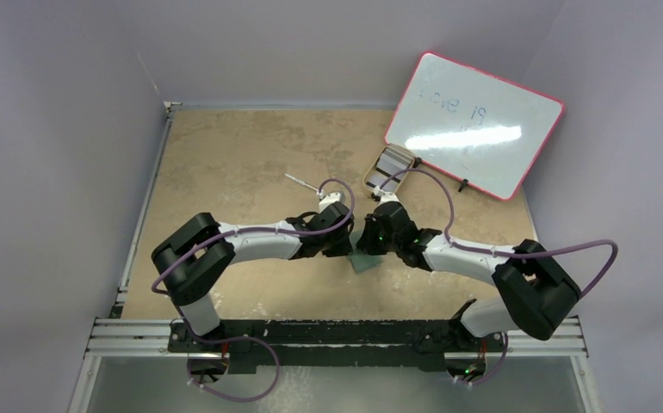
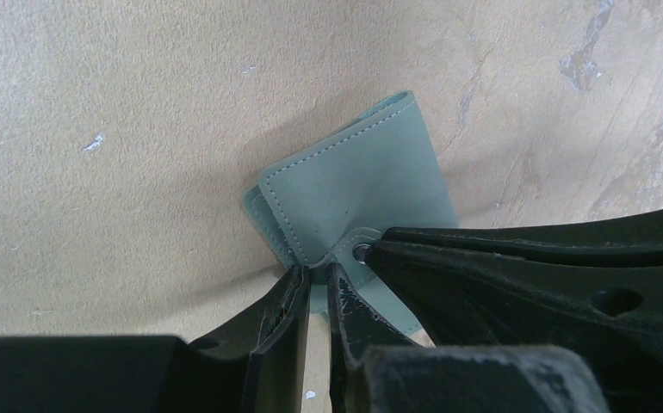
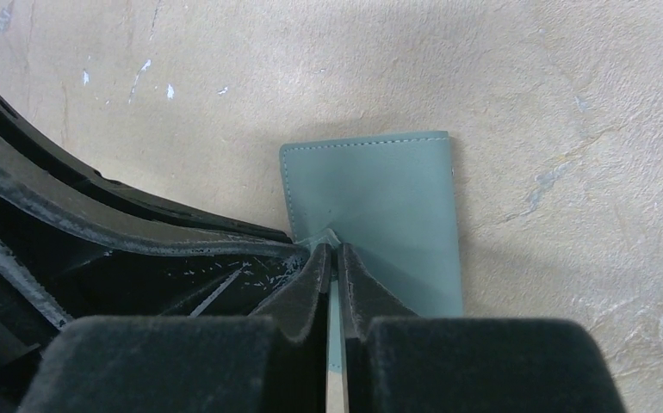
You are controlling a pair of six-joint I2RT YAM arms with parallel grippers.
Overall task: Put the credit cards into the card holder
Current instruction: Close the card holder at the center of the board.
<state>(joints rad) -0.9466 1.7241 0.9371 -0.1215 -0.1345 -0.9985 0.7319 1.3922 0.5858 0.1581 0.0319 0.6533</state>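
Note:
The card holder (image 1: 364, 261), a flat grey-green wallet, lies on the table between the two arms. It also shows in the left wrist view (image 2: 358, 176) and the right wrist view (image 3: 388, 202). My left gripper (image 2: 318, 274) is shut on the holder's near edge by the snap tab. My right gripper (image 3: 334, 251) is shut and empty at the same tab. In the top view the left gripper (image 1: 350, 244) and the right gripper (image 1: 367, 246) meet over the holder. The credit cards (image 1: 389, 165), a stack with dark bands, lie in a tray beyond the arms.
The beige oval tray (image 1: 369, 180) stands next to a pink-edged whiteboard (image 1: 474, 125) at the back right. A thin pen-like stick (image 1: 300, 181) lies on the table beyond the left wrist. Walls close the table at left, back and right.

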